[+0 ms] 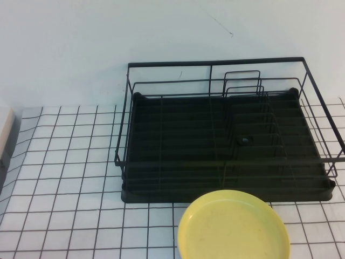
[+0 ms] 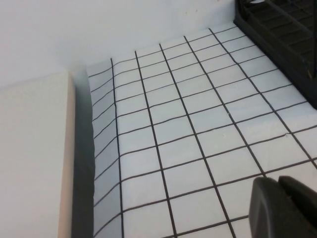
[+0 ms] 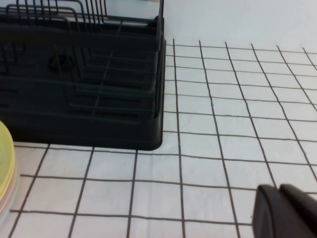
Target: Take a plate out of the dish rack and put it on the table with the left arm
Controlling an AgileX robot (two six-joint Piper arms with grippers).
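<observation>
We see the round pale-yellow plate (image 1: 233, 225) lying on a stack of other plates on the white gridded surface (image 1: 70, 178) before the black wire dish rack (image 1: 226, 140), apart from both pincers. Our left pincer (image 2: 282, 208) and right pincer (image 3: 285, 210) hover above bare tiles; both are shut.

plate (image 1: 233, 226): pale yellow | dish rack (image 1: 226, 145): black | table (image 1: 64, 178): white, black grid lines

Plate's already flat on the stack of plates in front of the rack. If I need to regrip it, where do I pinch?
Pinch the plate by its raised left rim, coming in low from the left with the left gripper; it lies flat and the dish rack blocks the far side. The right gripper hangs beside the rack.
</observation>
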